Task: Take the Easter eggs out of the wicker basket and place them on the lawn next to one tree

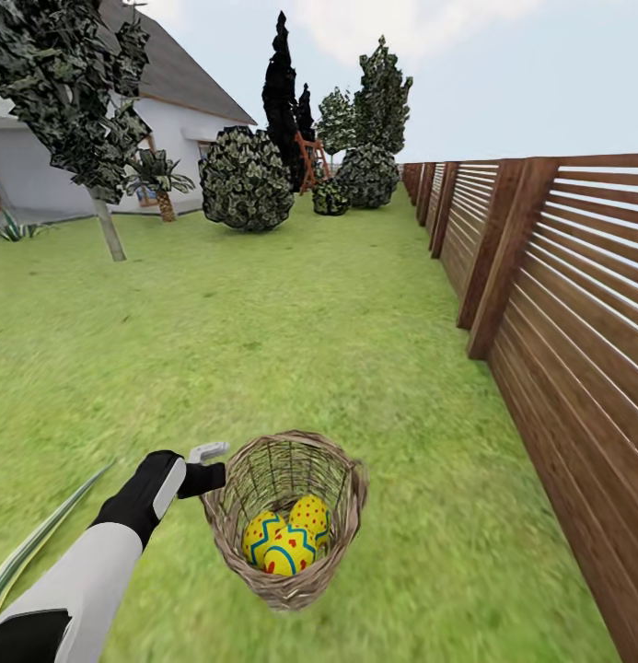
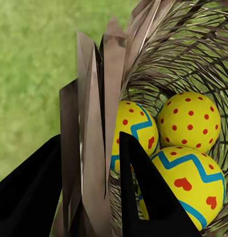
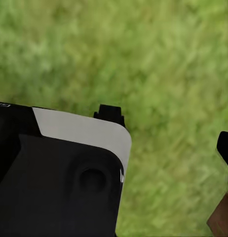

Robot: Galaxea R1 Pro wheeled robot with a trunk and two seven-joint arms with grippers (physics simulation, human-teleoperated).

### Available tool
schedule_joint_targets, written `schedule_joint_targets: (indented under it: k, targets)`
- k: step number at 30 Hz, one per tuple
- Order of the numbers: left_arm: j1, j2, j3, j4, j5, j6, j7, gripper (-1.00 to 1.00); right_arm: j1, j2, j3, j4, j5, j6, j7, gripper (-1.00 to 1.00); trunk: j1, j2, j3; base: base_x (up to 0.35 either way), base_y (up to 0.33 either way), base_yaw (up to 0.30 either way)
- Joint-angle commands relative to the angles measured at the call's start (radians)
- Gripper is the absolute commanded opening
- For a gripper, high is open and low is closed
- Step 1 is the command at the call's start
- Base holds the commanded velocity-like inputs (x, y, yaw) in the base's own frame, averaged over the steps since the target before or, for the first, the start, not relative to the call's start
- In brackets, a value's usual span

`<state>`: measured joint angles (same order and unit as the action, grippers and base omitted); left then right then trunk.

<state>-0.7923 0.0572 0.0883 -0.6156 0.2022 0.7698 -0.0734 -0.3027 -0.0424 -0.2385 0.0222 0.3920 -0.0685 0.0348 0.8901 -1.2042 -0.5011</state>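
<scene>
Head view: left gripper (image 1: 211,478) pinches the left rim of the wicker basket (image 1: 342,543), one finger inside, one outside. Basket sits tilted over the lawn (image 1: 291,331), well away from the brown slatted fence (image 1: 558,304); can't tell if its base touches grass. All three Easter eggs (image 1: 286,543) are bunched together in the bottom. Left wrist view confirms it: black fingers (image 2: 143,197) straddle the wicker wall, eggs just past the inner one. Tree (image 1: 102,216) stands well apart, far left by the white house (image 1: 185,120). Right gripper (image 3: 168,128) hangs over bare grass, jaws spread apart.
</scene>
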Motion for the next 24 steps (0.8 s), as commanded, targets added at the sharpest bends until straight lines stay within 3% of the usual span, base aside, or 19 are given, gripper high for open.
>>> schedule_joint_targets:
  k: [1, 5, 24]
  targets:
    - [-0.001, 0.0, 0.004, -0.001, 0.009, 0.005, -0.003, -1.0, -0.001, -0.001, -0.008, 0.002, 0.007, -0.005, 0.003, 1.0, 0.001, -0.001, -0.001, 0.325, 0.0, 0.3]
    - [-0.001, 0.0, 0.004, -0.001, 0.009, 0.006, -0.003, -1.0, -0.001, -0.004, -0.008, 0.002, 0.003, -0.004, 0.002, 1.0, 0.001, -0.001, -0.001, 0.325, 0.0, 0.192]
    - [-0.001, 0.0, 0.004, -0.001, 0.009, 0.006, -0.003, -1.0, -0.001, -0.007, -0.008, 0.001, 0.002, -0.004, 0.002, 1.0, 0.001, -0.001, -0.001, 0.325, 0.0, 0.003]
